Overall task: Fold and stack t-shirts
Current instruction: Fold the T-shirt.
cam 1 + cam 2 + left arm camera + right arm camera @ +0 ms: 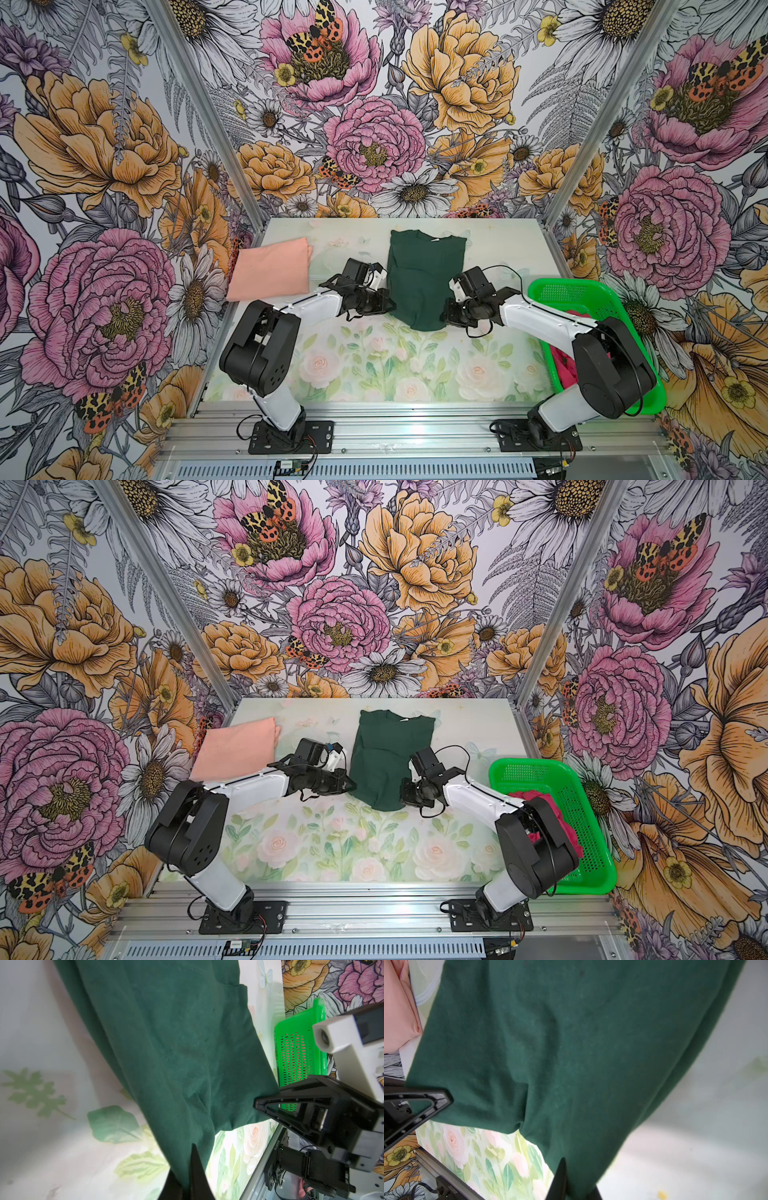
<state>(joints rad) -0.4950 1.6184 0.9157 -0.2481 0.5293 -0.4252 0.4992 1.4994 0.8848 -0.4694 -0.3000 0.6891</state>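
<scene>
hem fold about to start

pale peach folded cloth t-shirt [270, 274] lies left on the table [374, 370]. left gripper [390, 305] and right gripper [444, 314], arms low, reaching inward, each pinch shut on a near hem corner of the dark forest green cloth t-shirt [424, 278] mid-table. next likely needs an even lift toward the collar.

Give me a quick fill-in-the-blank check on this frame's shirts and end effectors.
The left end effector and right end effector are each ____ on the dark green t-shirt.
The folded peach t-shirt lies on the green one's robot-____ side.
The crimson t-shirt lies ____ the green basket.
Missing: shut; left; inside.
</scene>
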